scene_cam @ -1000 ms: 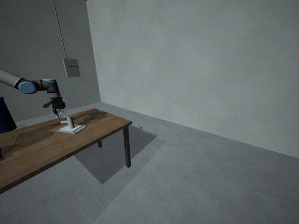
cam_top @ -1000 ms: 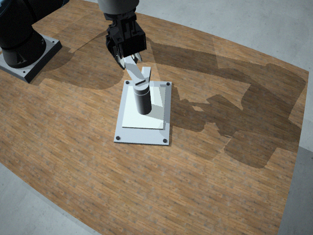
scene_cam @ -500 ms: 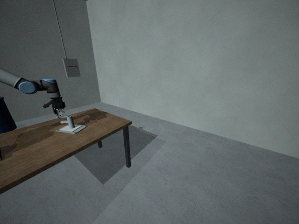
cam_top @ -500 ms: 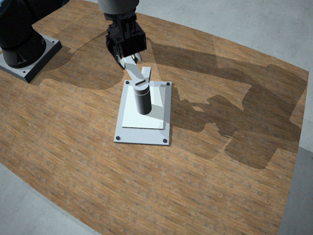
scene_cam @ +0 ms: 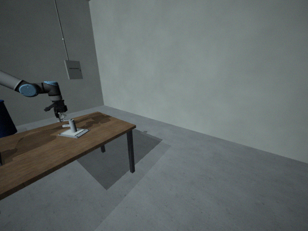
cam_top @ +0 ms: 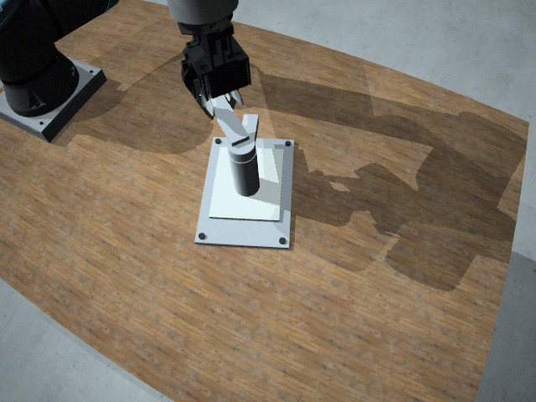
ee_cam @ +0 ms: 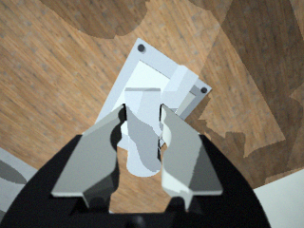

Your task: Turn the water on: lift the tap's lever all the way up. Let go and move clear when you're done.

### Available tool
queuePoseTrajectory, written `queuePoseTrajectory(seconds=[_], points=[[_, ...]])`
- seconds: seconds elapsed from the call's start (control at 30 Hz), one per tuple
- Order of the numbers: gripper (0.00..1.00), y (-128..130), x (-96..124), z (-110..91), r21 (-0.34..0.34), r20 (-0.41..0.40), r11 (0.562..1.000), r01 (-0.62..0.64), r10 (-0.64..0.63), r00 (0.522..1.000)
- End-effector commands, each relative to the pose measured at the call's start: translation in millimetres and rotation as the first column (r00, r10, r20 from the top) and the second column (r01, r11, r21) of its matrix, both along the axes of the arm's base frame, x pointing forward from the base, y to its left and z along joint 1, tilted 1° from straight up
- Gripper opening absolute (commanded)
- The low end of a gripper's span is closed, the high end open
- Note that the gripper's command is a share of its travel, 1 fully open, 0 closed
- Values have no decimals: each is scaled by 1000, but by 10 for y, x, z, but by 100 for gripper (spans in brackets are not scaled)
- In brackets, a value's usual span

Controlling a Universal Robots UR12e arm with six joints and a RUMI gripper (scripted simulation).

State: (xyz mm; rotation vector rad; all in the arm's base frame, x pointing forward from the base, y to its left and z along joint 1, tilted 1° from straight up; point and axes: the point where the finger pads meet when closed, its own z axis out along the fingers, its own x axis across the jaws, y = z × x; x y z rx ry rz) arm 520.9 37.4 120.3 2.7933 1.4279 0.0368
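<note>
The tap [cam_top: 244,169] [scene_cam: 72,125] is a grey upright cylinder on a white square and a grey base plate [cam_top: 242,238] [scene_cam: 81,134] [ee_cam: 119,90] bolted to the wooden table. Its flat grey lever [cam_top: 224,119] [ee_cam: 142,119] slants up from the tap's top towards the arm. A short spout [cam_top: 249,125] [ee_cam: 182,81] sticks out on the far side. My gripper [cam_top: 219,102] [scene_cam: 60,116] [ee_cam: 143,105] comes down from above and is shut on the lever's free end. In the wrist view the two fingers clamp the lever from both sides.
The arm's base [cam_top: 41,90] stands at the table's back left corner. The table [cam_top: 346,280] [scene_cam: 44,149] bears dark shadows of the arm. A grey box [scene_cam: 73,69] hangs from a cord behind the table.
</note>
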Motion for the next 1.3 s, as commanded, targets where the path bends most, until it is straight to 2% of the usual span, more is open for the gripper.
queuePoseTrajectory(seconds=[0.0, 0.27, 0.7, 1.27], points=[[0, -2, 6, 6, 0, 1, 1000, 0, 0, 1000], [0, -7, 12, 47, 0, 1, 1000, 0, 0, 1000], [0, -68, 87, 301, 0, 1, 1000, 0, 0, 1000], [0, -76, 98, 325, 0, 1, 1000, 0, 0, 1000]])
